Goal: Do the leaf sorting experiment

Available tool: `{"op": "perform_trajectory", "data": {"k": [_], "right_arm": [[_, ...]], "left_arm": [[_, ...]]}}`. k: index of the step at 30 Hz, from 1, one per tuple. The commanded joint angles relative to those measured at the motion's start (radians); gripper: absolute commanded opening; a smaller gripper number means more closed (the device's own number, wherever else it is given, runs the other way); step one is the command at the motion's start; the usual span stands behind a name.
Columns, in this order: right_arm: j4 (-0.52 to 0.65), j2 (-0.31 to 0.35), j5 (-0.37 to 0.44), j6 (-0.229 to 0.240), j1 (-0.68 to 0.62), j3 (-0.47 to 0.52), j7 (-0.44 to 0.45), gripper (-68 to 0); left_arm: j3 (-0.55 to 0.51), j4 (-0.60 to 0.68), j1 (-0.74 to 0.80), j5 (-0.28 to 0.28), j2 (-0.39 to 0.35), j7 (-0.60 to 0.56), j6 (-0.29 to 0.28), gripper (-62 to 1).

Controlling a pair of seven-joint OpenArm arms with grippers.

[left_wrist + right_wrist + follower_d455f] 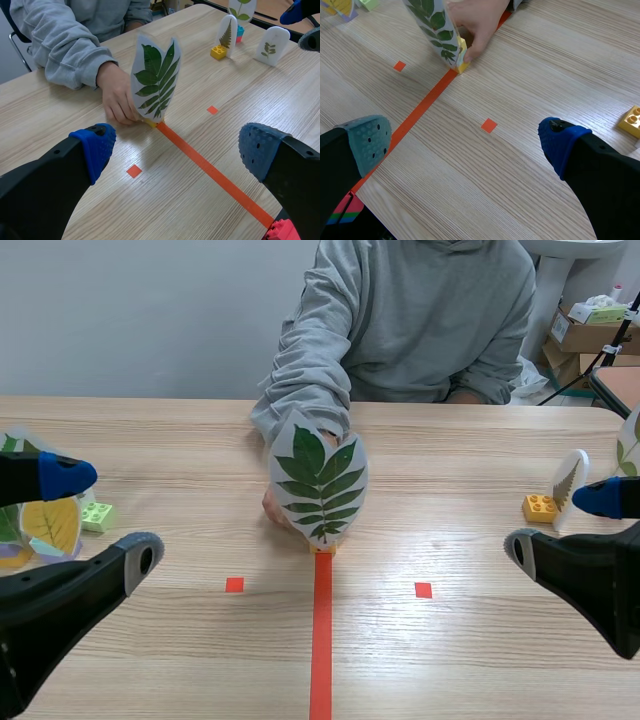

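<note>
One leaf card (320,485) on a yellow block (462,57) in one person's hand (117,97); left claw (177,150), right claw (465,142) spread wide, empty.

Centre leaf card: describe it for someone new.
Follow the orange tape line away from the robot to partway along it. A person's hand steadies an upright leaf card there. It alone shows a large dark green leaf with paired leaflets.

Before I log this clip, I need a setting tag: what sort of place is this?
Probably a lab or test room: a person holds a laminated leaf card on a wooden table marked with orange-red tape, and cardboard boxes sit behind.
</note>
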Motion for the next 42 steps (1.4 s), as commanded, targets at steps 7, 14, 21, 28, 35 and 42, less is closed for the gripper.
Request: {"op": "perform_trajectory", "data": {"k": [7,14,21,28,35,42], "right_arm": [[0.002,0.006,0.008,0.008,0.012,0.005,0.014,-6.9],[0.002,0.006,0.008,0.008,0.012,0.005,0.014,-6.9],[0.002,0.006,0.007,0.008,0.012,0.005,0.010,-6.9],[0.002,0.006,0.007,0.008,0.012,0.005,0.007,-6.9],[0.002,0.008,0.007,0.008,0.012,0.005,0.007,-6.9],[0.002,0.008,-0.009,0.008,0.013,0.005,0.008,-6.9]], "left_arm": [[0.000,0.013,-0.003,-0.011,0.002,-0.016,-0.002,-8.0],[0.000,0.013,-0.003,-0.011,0.003,-0.038,-0.002,-8.0],[0.000,0.013,-0.003,-0.011,0.002,-0.038,-0.002,-8.0],[0.000,0.013,-0.003,-0.011,0.002,-0.038,-0.002,-8.0],[0.000,0.012,-0.003,-0.011,0.002,-0.037,-0.002,-8.0],[0.000,0.012,-0.003,-0.011,0.002,-0.037,-0.002,-8.0]]}}
